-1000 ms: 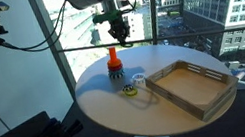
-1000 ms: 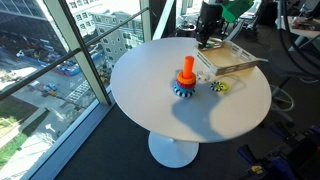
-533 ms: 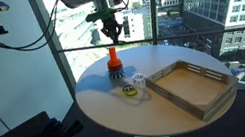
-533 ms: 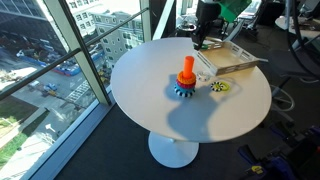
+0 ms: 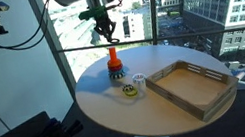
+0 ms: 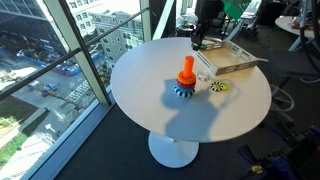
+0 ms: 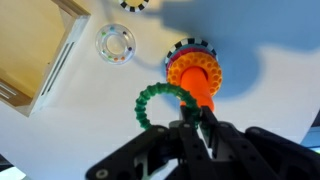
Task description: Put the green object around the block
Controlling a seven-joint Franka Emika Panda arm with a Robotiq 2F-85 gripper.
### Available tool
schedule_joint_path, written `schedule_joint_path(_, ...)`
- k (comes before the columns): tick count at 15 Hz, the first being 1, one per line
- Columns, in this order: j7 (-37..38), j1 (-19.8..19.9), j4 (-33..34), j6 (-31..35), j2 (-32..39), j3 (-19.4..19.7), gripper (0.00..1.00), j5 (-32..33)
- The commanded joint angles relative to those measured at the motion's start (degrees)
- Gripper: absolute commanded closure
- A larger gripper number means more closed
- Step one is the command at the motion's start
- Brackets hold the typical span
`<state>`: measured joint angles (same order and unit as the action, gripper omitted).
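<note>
A black robot gripper [image 7: 192, 122] pinches a small green beaded ring [image 7: 148, 93] between its closed fingers, holding it in the air above a round white desk [image 5: 121, 114]. In the wrist view the ring hangs just beside the top of a short orange post [image 7: 195, 78] that stands upright on a wider base of dark and coloured bands. The ring's edge overlaps the post's tip there, but the ring is not yet around it. In both exterior views the gripper [image 5: 105, 26] hovers over the post [image 5: 114, 58], clear of the desk; the ring is too small to make out there. A small clear round piece [image 7: 116, 43] and a small yellowish round piece [image 5: 129, 90] lie on the desk between the post and a large rectangular wooden tray [image 5: 191, 85]. In an exterior view the post [image 6: 186, 72] stands near the middle of the desk [image 6: 190, 115], with the tray [image 6: 240, 66] at the far right.
</note>
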<state>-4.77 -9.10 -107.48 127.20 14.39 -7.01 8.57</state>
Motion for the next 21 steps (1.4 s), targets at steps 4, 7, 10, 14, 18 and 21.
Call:
schedule_joint_path(4, -3.26, 0.38, -1.93, 0.47, -0.69, -0.77, 0.93, -0.49)
schedule_joint_path(7, -4.39, 0.35, -2.26, 1.13, -0.43, -1.00, 0.93, -0.46)
schedule_joint_path(10, -5.37, 0.35, -2.46, 1.67, 0.14, -1.28, 0.93, -0.53)
schedule_joint_path(14, -6.68, 0.35, -2.87, 2.95, 0.39, -1.62, 0.94, -0.59)
schedule_joint_path(18, -7.53, 0.28, -2.64, 4.23, 1.06, -1.91, 0.94, -0.48)
schedule_joint_path(21, -7.61, 0.10, -2.29, 4.83, 1.74, -2.01, 0.94, -0.05)
